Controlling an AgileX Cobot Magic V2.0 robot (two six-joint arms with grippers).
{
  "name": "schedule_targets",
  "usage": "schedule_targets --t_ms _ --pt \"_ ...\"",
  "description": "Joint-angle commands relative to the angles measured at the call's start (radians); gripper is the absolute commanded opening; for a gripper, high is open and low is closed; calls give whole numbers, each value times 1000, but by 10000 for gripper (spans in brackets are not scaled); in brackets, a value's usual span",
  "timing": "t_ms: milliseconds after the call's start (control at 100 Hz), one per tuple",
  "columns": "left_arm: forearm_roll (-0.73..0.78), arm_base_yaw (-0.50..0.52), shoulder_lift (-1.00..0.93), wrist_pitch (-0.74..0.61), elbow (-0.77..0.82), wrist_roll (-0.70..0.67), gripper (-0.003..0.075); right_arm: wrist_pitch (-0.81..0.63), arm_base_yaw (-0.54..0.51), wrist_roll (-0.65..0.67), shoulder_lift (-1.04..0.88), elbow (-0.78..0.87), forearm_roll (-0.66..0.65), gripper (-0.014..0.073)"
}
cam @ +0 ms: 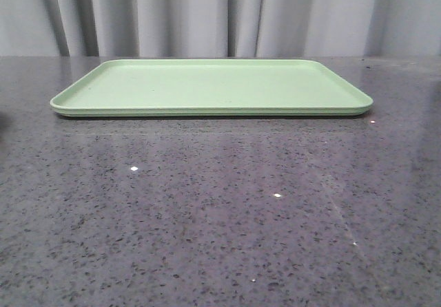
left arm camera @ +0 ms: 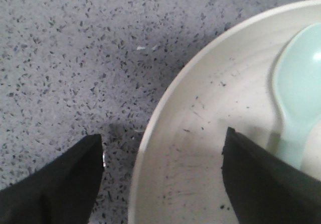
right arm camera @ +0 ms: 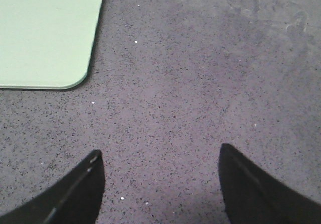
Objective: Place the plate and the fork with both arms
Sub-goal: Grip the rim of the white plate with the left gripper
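Pale grey curtains (cam: 207, 14) hang in folds behind a dark grey speckled stone tabletop (cam: 207, 217), whose polished face catches a few small glints of light. Toward the far edge of the tabletop, roughly centred between its left and right edges, lies a flat rectangular light-green tray (cam: 213, 87) with rounded corners and a low rim; neither arm shows in the front view. In the left wrist view, the left gripper (left arm camera: 163, 184) hangs with its jaws spread wide apart and holding nothing, the rim of the cream speckled plate (left arm camera: 200, 148) running up between them: one dark finger is over bare tabletop just outside the rim, the other over the plate's inner surface. A pale blue-green fork (left arm camera: 298, 93) lies in the plate, its head near the rim and its handle passing behind the inner finger. In the right wrist view, the right gripper (right arm camera: 160, 184) also has its jaws released and wide, with only bare tabletop between them and a rounded corner of the tray off to one side, well apart. No yellow fork can be made out.
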Motion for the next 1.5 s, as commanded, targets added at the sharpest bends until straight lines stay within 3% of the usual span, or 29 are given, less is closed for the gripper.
schedule_targets --t_ms 0,540,1130,1490 --pt "-11 2 -10 -28 -32 0 482 -56 -4 -7 15 -35 -11 491" --pt "0 2 -7 9 -32 0 462 -57 -4 -7 15 -35 -11 491" --pt "27 2 -7 42 -32 0 -20 -56 -4 -7 15 -35 -11 491" --pt "11 3 -23 51 -32 0 -20 -41 -4 -7 15 -35 -11 491"
